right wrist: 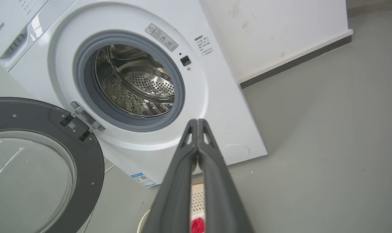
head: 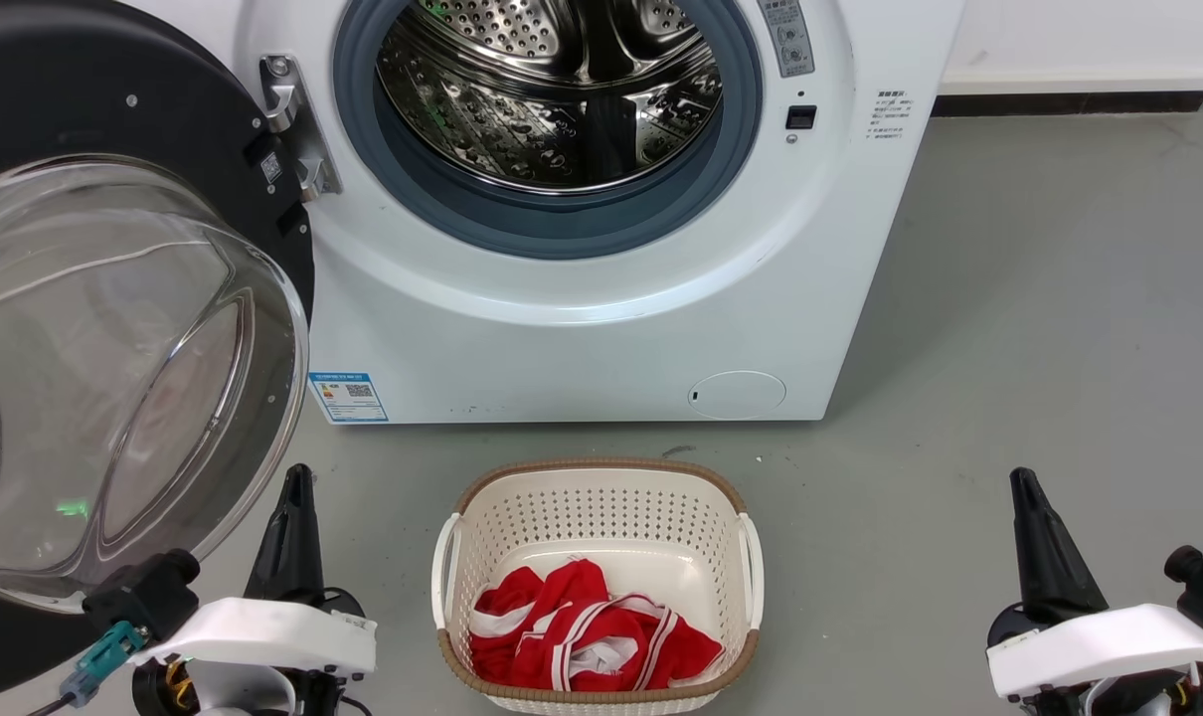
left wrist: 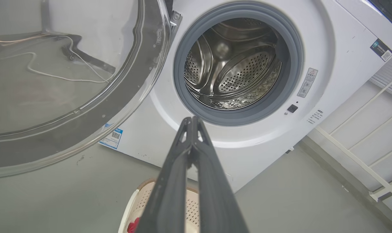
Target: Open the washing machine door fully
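Note:
The washing machine [head: 601,328] is a white front-loader with its steel drum [head: 552,89] exposed inside a grey-blue gasket. Its door [head: 114,348], a black ring around a clear domed glass bowl, stands swung wide open to the left on a metal hinge [head: 298,129]. The door [left wrist: 69,81] also shows at the upper left of the left wrist view and the door [right wrist: 37,168] at the lower left of the right wrist view. My left gripper [head: 298,477] is shut, low beside the door's lower edge, touching nothing. My right gripper [head: 1021,482] is shut at the lower right, well away from the machine.
A white perforated laundry basket [head: 601,497] with a brown rim sits on the grey floor in front of the machine, holding red and white clothing [head: 587,631]. A white wall with a dark skirting [head: 1069,99] runs behind on the right. Bare floor lies to the right.

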You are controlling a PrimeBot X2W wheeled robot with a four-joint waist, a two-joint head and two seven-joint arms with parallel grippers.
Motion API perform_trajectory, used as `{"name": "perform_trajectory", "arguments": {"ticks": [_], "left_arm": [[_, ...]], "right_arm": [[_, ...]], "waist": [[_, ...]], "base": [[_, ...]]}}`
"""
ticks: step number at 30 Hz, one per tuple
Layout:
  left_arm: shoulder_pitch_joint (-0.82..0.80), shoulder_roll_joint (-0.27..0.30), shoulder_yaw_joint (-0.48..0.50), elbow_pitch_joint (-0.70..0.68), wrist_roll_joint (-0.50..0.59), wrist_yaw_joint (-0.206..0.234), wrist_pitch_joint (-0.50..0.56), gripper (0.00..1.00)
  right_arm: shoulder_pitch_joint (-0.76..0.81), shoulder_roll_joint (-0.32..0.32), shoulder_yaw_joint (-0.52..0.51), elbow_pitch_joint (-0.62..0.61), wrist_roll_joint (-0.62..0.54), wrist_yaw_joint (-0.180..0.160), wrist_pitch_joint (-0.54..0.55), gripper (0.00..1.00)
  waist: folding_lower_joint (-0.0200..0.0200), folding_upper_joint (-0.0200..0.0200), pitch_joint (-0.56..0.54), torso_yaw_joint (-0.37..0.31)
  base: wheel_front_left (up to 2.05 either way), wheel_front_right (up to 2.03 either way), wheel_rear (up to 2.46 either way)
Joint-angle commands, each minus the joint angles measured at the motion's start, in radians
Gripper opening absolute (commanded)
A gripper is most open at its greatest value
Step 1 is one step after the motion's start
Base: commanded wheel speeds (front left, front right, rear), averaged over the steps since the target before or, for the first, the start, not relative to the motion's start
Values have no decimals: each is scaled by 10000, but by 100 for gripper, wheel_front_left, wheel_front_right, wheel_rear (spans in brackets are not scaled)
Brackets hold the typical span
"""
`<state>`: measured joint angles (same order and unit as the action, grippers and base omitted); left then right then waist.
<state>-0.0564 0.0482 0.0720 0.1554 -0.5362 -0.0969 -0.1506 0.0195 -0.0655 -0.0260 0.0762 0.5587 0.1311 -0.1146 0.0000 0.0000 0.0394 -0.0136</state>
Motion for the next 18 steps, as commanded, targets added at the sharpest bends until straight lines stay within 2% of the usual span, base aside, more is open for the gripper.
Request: {"name": "perform_trajectory", "arguments": {"ticks": [1,18], "left_arm": [[-251,23,38,-100,-325,-44,74,0],[-337,25,135,132,-2858,-118,702,0]], "right_arm": [[-354,-100,-12,-58,359,-1,38,0],[-574,-168,-53,349,2971,-2,444,0]], "waist": [[1,0,-3,2],[1,0,-64,24]], "base": [[0,0,0],[0,0,0]]}}
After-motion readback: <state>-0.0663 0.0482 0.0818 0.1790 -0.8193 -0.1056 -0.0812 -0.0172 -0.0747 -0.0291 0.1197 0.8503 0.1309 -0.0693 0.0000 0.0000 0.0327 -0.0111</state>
